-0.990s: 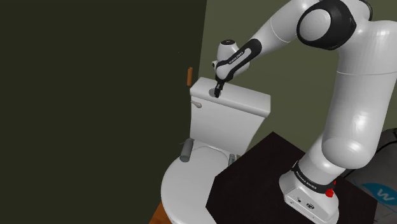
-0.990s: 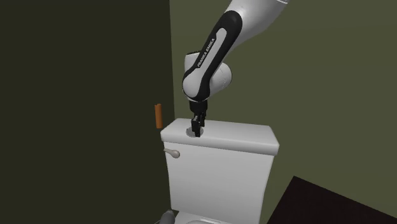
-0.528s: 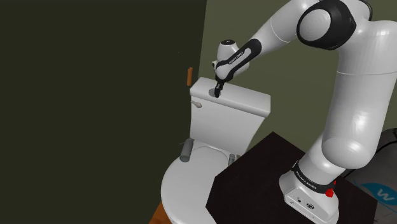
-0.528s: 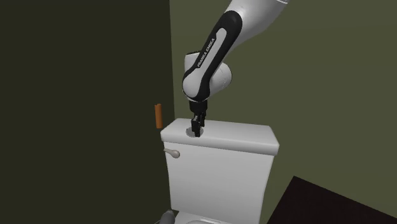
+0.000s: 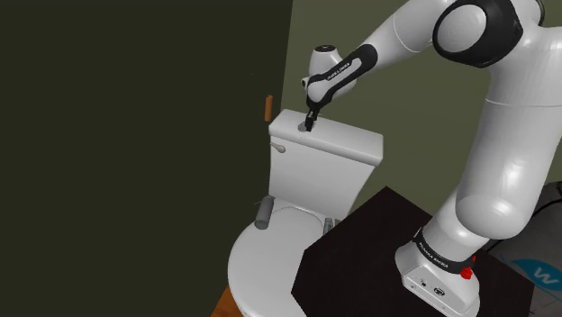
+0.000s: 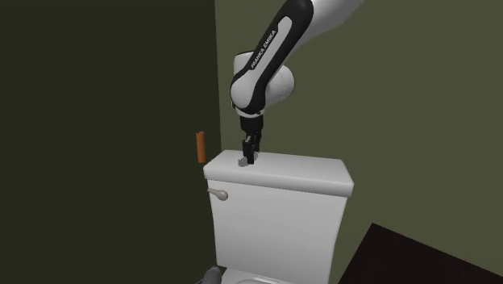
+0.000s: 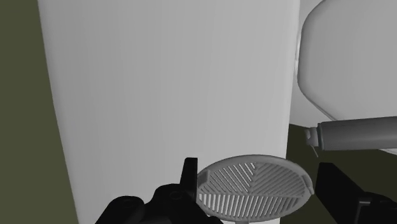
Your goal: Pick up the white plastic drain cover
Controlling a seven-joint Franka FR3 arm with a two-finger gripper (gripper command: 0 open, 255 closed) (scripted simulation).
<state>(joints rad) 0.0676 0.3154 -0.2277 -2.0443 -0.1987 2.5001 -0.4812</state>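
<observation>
The drain cover (image 7: 254, 188) is a round pale grey disc with a slotted grille. It sits between my gripper's (image 7: 257, 168) two black fingers, just above the white toilet tank lid (image 7: 159, 95). In the second exterior view the gripper (image 6: 250, 159) hangs point-down over the left part of the tank lid (image 6: 298, 173), with the small grey cover (image 6: 243, 162) at its tips. From the shoulder view the gripper (image 5: 308, 124) holds the cover (image 5: 302, 129) a little above the lid (image 5: 347, 137).
The toilet bowl's white seat lid (image 5: 261, 261) lies below the tank, with a grey cylinder (image 5: 263, 212) resting at its hinge. A flush handle (image 6: 218, 194) sticks out of the tank front. An orange piece (image 6: 200, 147) hangs on the dark wall. The dark stand top (image 5: 360, 261) is at lower right.
The gripper has risen a little off the tank lid, and the drain cover has come up with it. The forearm has swung slightly higher.
</observation>
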